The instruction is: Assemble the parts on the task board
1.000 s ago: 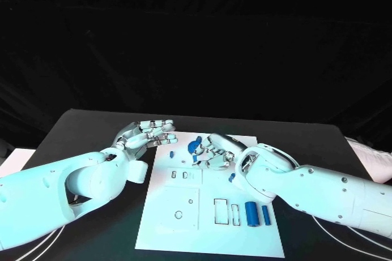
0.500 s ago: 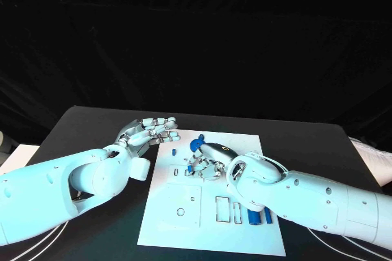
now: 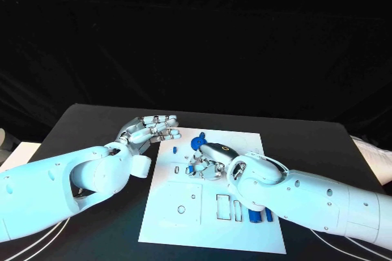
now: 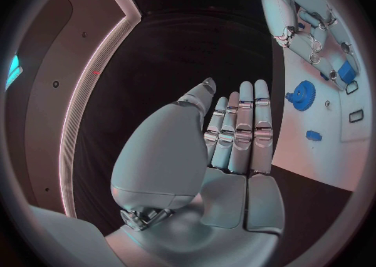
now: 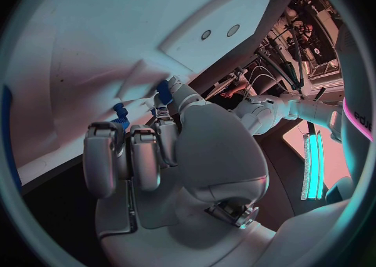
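The right hand [image 3: 208, 161] is over the middle of the white task board [image 3: 245, 227], pinching a small blue part [image 3: 190, 170] in its fingertips. The left hand [image 3: 151, 131] floats by the board's far left corner, fingers slightly bent and close together, holding nothing. A blue gear [image 3: 199, 142] lies just beyond the right hand.

Head camera looks down; wrist cameras close; all share task board [image 3: 214, 215].

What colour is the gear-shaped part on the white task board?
Blue gear-shaped part; clearest in the left wrist view.
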